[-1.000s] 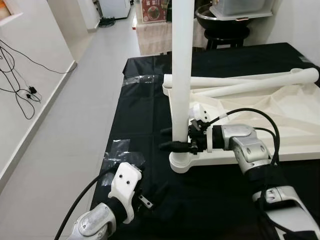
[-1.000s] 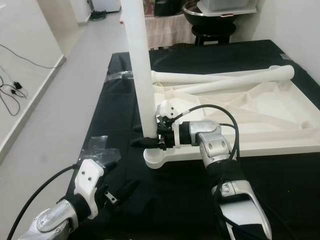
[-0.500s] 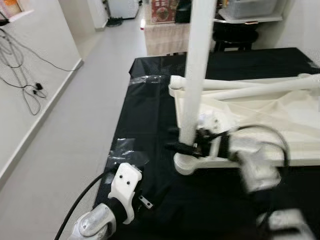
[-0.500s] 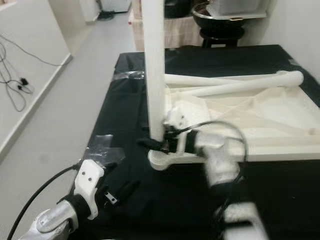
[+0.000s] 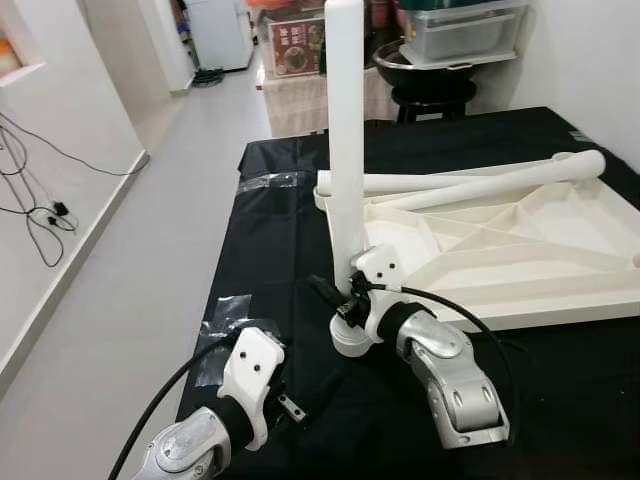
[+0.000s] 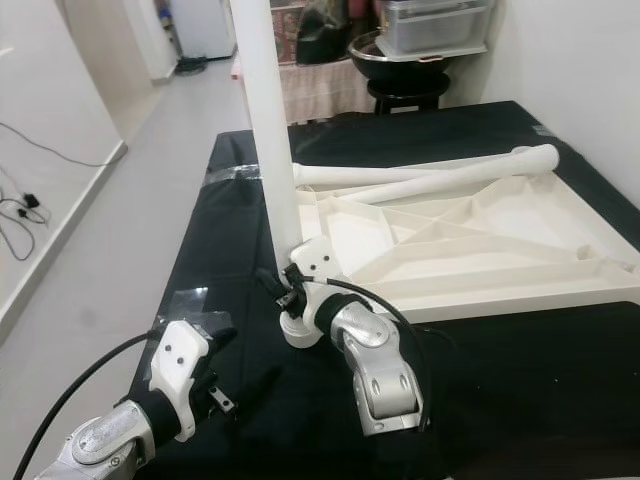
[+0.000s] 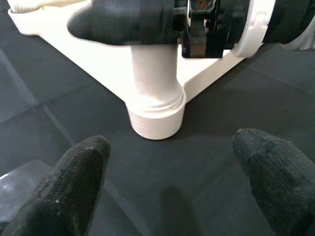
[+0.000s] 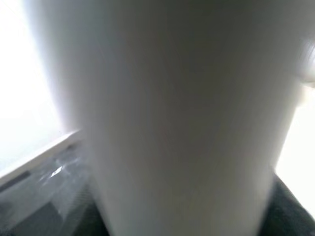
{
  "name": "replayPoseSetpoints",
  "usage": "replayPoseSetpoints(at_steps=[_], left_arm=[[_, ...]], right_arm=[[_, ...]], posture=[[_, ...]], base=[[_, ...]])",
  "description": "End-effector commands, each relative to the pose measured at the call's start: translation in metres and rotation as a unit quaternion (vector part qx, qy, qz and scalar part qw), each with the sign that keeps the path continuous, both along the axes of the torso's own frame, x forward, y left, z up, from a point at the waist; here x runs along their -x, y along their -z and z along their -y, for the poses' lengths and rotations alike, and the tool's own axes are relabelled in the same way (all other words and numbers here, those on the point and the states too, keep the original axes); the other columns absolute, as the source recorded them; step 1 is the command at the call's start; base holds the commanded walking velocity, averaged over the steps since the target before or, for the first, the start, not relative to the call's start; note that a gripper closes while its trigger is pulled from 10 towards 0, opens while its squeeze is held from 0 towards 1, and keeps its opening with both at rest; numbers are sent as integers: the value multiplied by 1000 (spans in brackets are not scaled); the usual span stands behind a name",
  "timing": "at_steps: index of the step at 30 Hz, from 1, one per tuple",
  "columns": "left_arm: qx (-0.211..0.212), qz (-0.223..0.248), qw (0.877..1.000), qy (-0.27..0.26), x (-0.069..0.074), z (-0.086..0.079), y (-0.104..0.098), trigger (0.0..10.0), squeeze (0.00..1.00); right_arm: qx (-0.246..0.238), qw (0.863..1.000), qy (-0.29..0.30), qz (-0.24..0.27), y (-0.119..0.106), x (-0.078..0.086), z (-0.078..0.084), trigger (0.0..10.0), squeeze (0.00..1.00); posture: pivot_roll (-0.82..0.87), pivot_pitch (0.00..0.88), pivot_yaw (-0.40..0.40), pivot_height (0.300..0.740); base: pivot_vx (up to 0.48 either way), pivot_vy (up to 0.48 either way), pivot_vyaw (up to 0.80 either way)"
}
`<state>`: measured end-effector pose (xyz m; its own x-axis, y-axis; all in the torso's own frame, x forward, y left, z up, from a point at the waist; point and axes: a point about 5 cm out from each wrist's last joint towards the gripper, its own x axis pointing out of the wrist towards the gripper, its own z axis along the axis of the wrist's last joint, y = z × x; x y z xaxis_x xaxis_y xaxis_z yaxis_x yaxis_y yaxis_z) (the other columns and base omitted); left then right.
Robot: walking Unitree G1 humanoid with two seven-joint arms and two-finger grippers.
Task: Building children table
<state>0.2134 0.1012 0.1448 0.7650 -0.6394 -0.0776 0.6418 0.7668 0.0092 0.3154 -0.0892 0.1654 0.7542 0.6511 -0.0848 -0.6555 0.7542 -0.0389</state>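
**Upright leg held at the tabletop's corner socket**

My right claw (image 5: 345, 303) pinches the base of the smooth white plastic leg (image 5: 346, 150), standing in the round socket (image 7: 155, 115) of the upturned ribbed tabletop (image 5: 520, 260) near the worktop's (image 5: 290, 230) left edge. If the leg tilts, I judge it could jam. My left claw (image 7: 167, 191) hovers spread nearby.

Head stereo downward; wrist close-ups

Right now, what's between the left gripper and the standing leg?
Just bare black cloth between the left gripper and the leg, in the left wrist view.
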Motion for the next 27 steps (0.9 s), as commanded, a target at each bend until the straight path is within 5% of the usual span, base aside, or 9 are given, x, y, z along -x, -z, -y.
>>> replayPoseSetpoints(at_steps=[1,8,9,18,25,26,27], left_arm=[[-5,-10,1000,-4,0,-2,5,10000,0],[-5,-11,1000,-3,1,0,5,10000,0],[-5,-11,1000,-4,1,0,4,10000,0],[-4,-10,1000,-7,7,2,3,10000,0],[-3,-11,1000,-7,10,2,2,10000,0],[-2,-11,1000,-7,10,3,2,10000,0],[-2,-11,1000,-7,11,3,2,10000,0]], right_arm=[[-26,998,-60,-24,-2,2,-4,10000,1000],[-9,984,-177,36,-31,-3,17,10000,988],[1,978,-206,41,-36,-7,24,10000,0],[46,941,-336,-4,-40,-20,43,10000,0],[47,935,-351,-22,-41,-29,49,10000,0],[48,934,-353,-31,-39,-31,52,6902,0],[48,933,-355,-40,-37,-32,56,0,0]], posture=[[84,119,74,740],[94,120,69,740],[95,127,66,740],[117,147,62,740],[124,157,59,740],[124,157,60,740],[124,160,61,740]], base=[[0,0,0],[0,0,0],[0,0,0],[0,0,0],[0,0,0],[0,0,0],[0,0,0]])
